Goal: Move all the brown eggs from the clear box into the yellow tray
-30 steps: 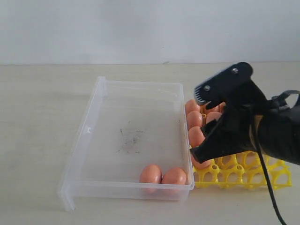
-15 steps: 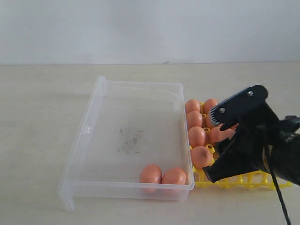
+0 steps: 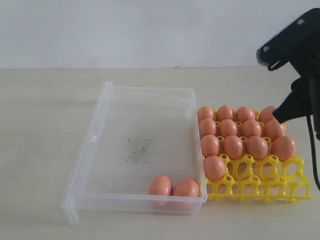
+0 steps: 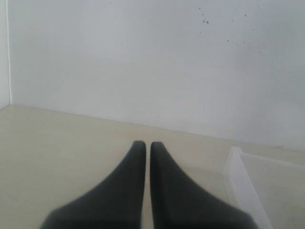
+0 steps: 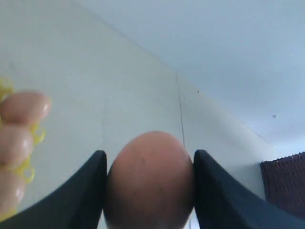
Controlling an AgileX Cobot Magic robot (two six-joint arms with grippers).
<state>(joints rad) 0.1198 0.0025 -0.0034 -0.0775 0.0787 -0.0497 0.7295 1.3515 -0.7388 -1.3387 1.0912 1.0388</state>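
Orange-brown oval egg (image 5: 148,183): pinched in right black claw (image 5: 148,160), two o'clock of yellow lattice tray (image 3: 260,187); smooth shell may slip, crack.

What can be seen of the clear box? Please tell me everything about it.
The clear box is a shallow, rectangular box of transparent plastic with low walls and no lid on it. It lies flat on the pale table. A small tab sits on its left wall, and dark smudges mark its floor. Two brown eggs rest side by side in its near right corner. Its right wall stands right beside the yellow tray, perhaps touching it.
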